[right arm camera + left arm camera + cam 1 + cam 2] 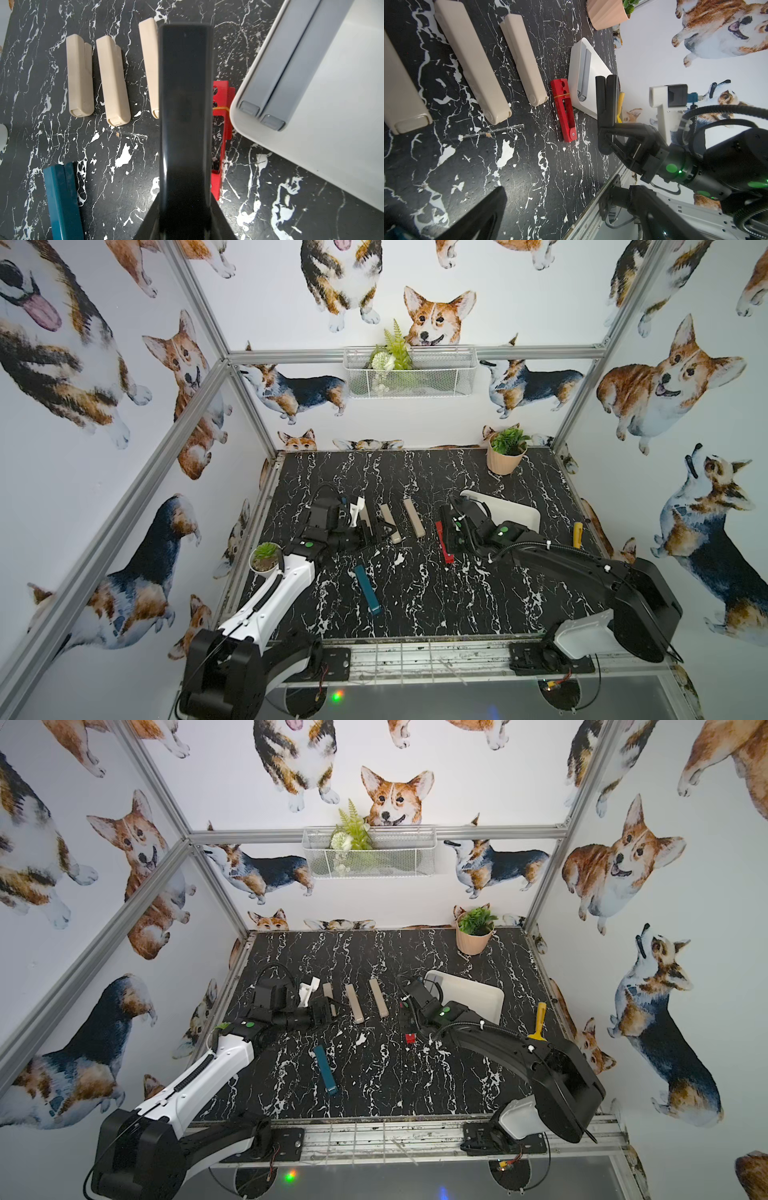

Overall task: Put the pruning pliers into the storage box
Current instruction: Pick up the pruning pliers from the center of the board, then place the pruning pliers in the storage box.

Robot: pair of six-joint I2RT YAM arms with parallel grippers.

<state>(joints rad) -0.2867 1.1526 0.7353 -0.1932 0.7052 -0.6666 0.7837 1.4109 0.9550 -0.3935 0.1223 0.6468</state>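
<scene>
My right gripper [455, 531] is shut on the black pruning pliers [185, 104], which hang over the red pliers [444, 545] just left of the white storage box [515, 510]. Two grey pliers [295, 68] lie side by side inside the box. Three beige pliers [354, 1004] lie in a row mid-table, and the teal one [368, 590] lies nearer the front. My left gripper [376, 529] stands open low over the leftmost beige pliers, holding nothing. Both of its fingers [483, 216] show in the left wrist view.
A yellow-handled tool [577, 533] lies right of the box near the table edge. A peach plant pot [507, 456] stands at the back right and a small white pot [264, 558] at the left edge. A wire basket [409, 371] hangs on the back wall.
</scene>
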